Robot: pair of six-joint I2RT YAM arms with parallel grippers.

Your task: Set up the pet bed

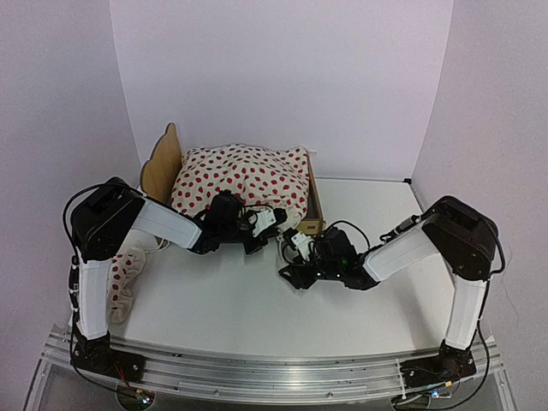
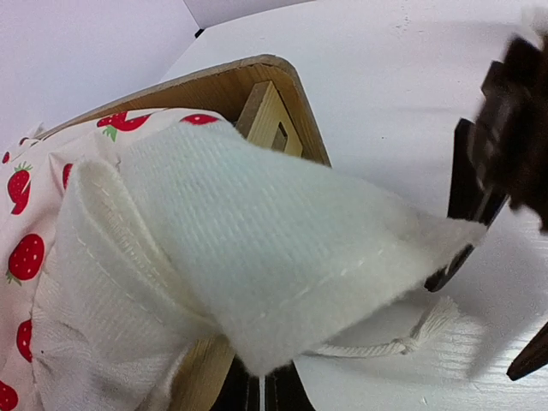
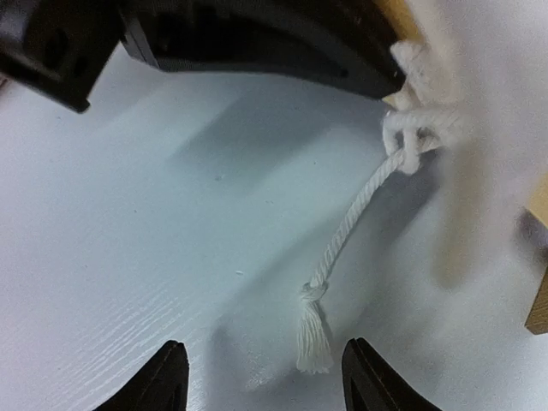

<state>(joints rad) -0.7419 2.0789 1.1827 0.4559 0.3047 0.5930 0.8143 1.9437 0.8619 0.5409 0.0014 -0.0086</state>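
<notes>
Light, stiff plywood pet bed (image 1: 161,167), likely to slide; best gripped at footboard (image 1: 311,224); left jaws pinched on limp cloth (image 2: 282,248), right jaws apart, empty.

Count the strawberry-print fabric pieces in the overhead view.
2: one cloth piled on the pet bed, one smaller piece on the table by the left arm. Others may hide underneath.

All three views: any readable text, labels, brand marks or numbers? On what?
None readable in any view. The light plywood pet bed, the cream strawberry-print cloth and the white tasselled cord carry no lettering; the print is only red strawberries.
</notes>
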